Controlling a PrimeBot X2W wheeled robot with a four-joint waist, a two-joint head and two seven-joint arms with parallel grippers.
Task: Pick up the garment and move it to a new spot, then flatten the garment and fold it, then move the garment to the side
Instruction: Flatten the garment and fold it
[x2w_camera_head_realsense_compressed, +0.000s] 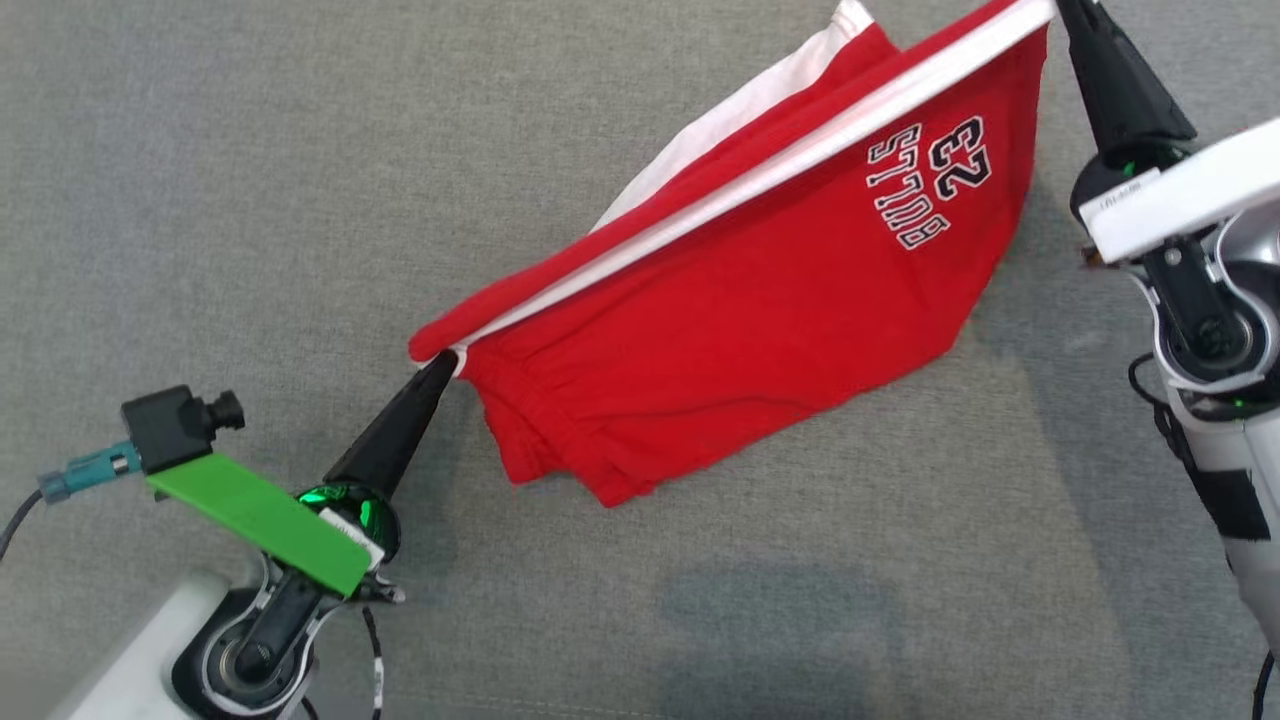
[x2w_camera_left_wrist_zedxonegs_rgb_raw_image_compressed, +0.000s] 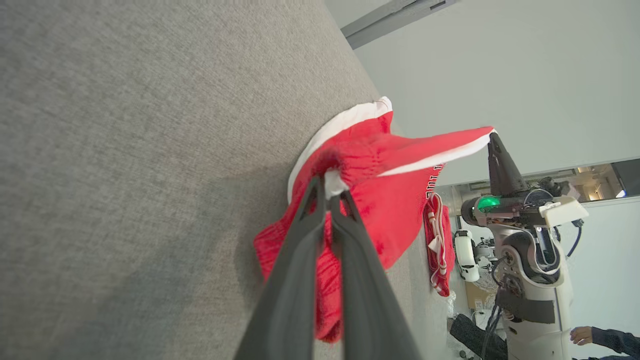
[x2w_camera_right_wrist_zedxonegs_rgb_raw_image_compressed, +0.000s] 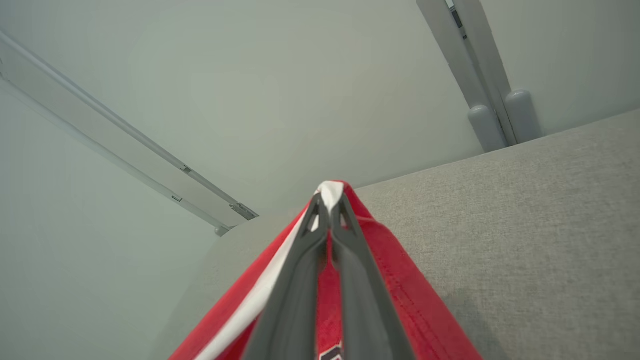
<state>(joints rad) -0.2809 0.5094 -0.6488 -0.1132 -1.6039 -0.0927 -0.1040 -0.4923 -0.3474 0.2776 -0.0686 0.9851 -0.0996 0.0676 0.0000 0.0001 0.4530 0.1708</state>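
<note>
A pair of red shorts (x2w_camera_head_realsense_compressed: 740, 290) with a white side stripe and black "BULLS 23" lettering hangs stretched between my two grippers above the grey fabric surface (x2w_camera_head_realsense_compressed: 200, 150). My left gripper (x2w_camera_head_realsense_compressed: 445, 362) is shut on the elastic waistband corner at the lower left; the left wrist view shows its fingers (x2w_camera_left_wrist_zedxonegs_rgb_raw_image_compressed: 310, 220) pinching the white-tipped cloth (x2w_camera_left_wrist_zedxonegs_rgb_raw_image_compressed: 380, 165). At the top right, my right gripper (x2w_camera_head_realsense_compressed: 1060, 12) is shut on the hem corner of the shorts (x2w_camera_right_wrist_zedxonegs_rgb_raw_image_compressed: 400, 285), the fingertips (x2w_camera_right_wrist_zedxonegs_rgb_raw_image_compressed: 320, 210) clamping a white edge. The lower part of the shorts sags toward the surface.
Grey fabric spreads all around under the shorts. In the left wrist view another red garment (x2w_camera_left_wrist_zedxonegs_rgb_raw_image_compressed: 437, 245) hangs past the surface's edge, beside my right arm (x2w_camera_left_wrist_zedxonegs_rgb_raw_image_compressed: 525, 250). A person's hand (x2w_camera_left_wrist_zedxonegs_rgb_raw_image_compressed: 582, 334) shows at the lower right. A pale wall lies behind.
</note>
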